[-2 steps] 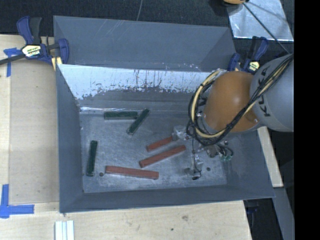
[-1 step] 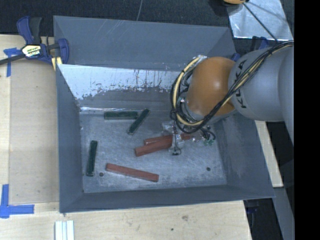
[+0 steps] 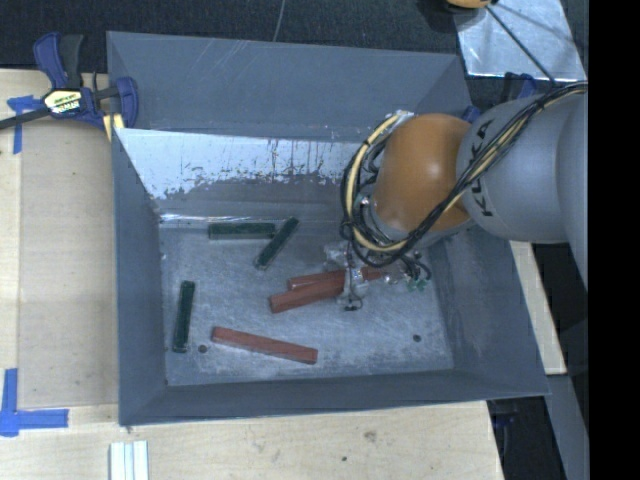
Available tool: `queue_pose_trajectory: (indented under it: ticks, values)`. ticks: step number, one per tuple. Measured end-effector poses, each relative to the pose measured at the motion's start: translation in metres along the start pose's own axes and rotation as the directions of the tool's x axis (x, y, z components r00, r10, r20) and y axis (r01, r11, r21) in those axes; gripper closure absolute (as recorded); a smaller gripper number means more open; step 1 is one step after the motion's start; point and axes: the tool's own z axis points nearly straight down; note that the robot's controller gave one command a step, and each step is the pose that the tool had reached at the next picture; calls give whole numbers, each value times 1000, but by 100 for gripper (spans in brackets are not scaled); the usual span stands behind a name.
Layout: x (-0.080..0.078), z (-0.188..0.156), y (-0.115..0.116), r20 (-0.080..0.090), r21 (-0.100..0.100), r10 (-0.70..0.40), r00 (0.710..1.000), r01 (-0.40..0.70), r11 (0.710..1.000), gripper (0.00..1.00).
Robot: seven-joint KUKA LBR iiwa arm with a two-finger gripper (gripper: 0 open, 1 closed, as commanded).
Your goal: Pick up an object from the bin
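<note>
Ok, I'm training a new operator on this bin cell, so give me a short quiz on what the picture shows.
1. How many dark green sticks lie in the bin?
2. True or false: the gripper is at the lower red-brown stick.
3. Which stick lies nearest the bin's left wall? A. a red-brown one B. a dark green one C. none, all lie against the right wall

Key
1. Three.
2. False: it is at the right end of the middle red-brown stick; the lower one lies apart.
3. B, the left green stick.
</note>
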Motion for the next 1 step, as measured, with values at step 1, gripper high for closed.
queue_pose_trajectory:
  ticks: [1]
  values:
    - [-29, -128, -14, -2, 0, 25, 1000, -25, 1000, 100]
